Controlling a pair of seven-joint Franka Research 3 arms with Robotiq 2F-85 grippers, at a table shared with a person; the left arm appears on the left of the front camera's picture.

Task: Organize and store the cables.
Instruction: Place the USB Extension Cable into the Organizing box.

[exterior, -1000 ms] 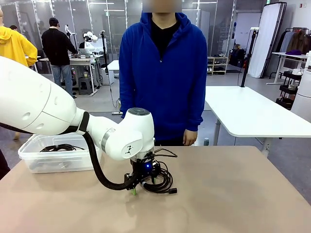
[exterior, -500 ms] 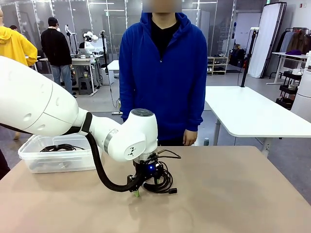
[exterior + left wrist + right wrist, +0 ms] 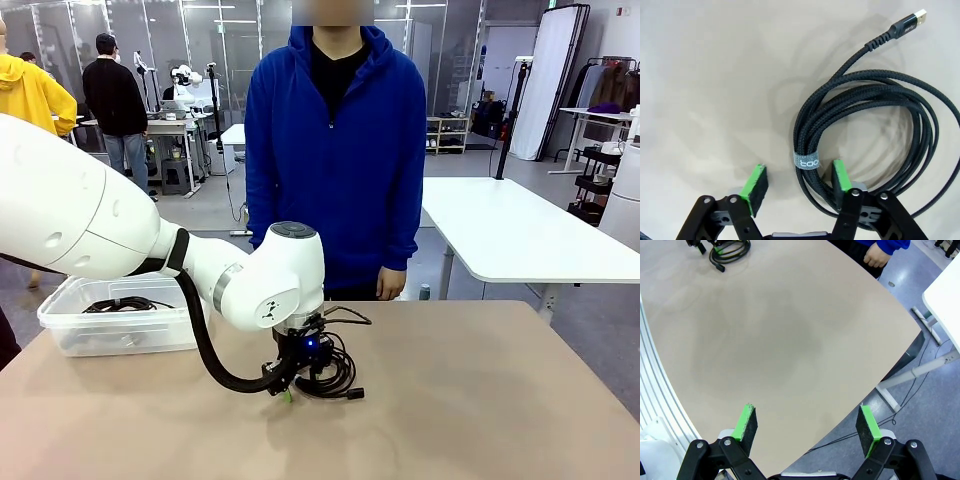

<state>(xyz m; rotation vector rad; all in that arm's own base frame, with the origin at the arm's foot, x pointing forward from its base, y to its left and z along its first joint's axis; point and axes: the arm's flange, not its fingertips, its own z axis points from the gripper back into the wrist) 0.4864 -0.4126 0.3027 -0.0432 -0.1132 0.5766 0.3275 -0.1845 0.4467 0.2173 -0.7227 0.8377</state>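
Note:
A coiled black cable [image 3: 338,376] with a grey tie [image 3: 807,161] and a USB plug [image 3: 912,21] lies on the tan table [image 3: 480,400]. My left gripper [image 3: 290,392] is down at the coil's left side. In the left wrist view its jaws [image 3: 797,182] straddle the tied bundle [image 3: 804,135]: the right pad [image 3: 841,179] is beside the cords, and the left pad [image 3: 755,184] stands apart from them. More cables [image 3: 125,303] lie in a clear bin. My right gripper [image 3: 807,422] hangs open high over the table, holding nothing. The coil [image 3: 730,252] is far from it.
The clear plastic bin [image 3: 120,335] stands at the table's back left. A person in a blue hoodie stands at the far edge, hand [image 3: 390,285] hanging down. A white table [image 3: 520,240] stands beyond on the right. The near right side of the tan table offers free room.
The left arm shifted slightly right and settled at the coil. Its jaws have narrowed around the tied bundle. The right arm and the person have not moved.

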